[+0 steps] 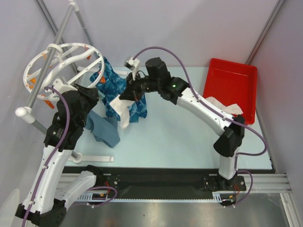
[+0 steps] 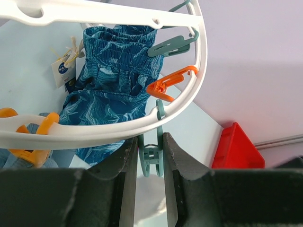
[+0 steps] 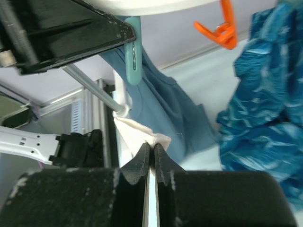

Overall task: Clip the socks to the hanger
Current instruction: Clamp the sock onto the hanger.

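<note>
The white round hanger hangs at the far left with orange clips on its rim. My left gripper is at the rim, its fingers pressed on either side of a teal clip that hangs from it. My right gripper is shut on the edge of a white sock and holds it up just below that clip. In the right wrist view the sock sits at my right gripper under the teal clip. More white socks lie in the red bin.
A blue patterned cloth hangs from the hanger between the arms. A grey-blue garment hangs below it. The red bin stands at the far right. A grey rack pole crosses above the hanger.
</note>
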`<move>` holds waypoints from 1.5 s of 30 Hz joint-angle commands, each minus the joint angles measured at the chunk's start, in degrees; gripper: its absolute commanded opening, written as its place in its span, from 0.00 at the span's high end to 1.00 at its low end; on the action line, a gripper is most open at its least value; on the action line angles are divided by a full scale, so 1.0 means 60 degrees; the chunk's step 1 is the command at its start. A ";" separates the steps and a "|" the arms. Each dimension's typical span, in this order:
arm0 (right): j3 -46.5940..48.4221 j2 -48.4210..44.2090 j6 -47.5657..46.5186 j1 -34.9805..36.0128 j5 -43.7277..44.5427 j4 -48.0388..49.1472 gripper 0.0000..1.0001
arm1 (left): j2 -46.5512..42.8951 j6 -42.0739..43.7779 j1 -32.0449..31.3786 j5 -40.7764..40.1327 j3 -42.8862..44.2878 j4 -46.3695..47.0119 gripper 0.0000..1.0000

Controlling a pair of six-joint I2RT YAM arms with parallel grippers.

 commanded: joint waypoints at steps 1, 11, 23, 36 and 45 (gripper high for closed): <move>0.1158 0.0514 0.0840 0.0128 -0.0825 0.0176 1.00 | -0.0256 0.0024 0.0045 0.0456 -0.0058 0.0261 1.00; 0.1818 0.1439 0.1807 0.0099 -0.1631 0.0820 1.00 | -0.0241 -0.0079 0.0045 0.0734 -0.0219 0.0452 1.00; 0.2024 0.1996 0.2614 -0.0092 -0.2013 0.1349 1.00 | -0.0285 -0.0108 0.0045 0.0735 -0.0190 0.0466 1.00; 0.2360 0.2333 0.3082 -0.0180 -0.2174 0.1685 1.00 | -0.0329 -0.0123 0.0030 0.0852 -0.0264 0.0539 1.00; 0.2595 0.2611 0.3302 -0.0180 -0.2203 0.1758 1.00 | -0.0373 -0.0138 0.0045 0.0881 -0.0249 0.0554 1.00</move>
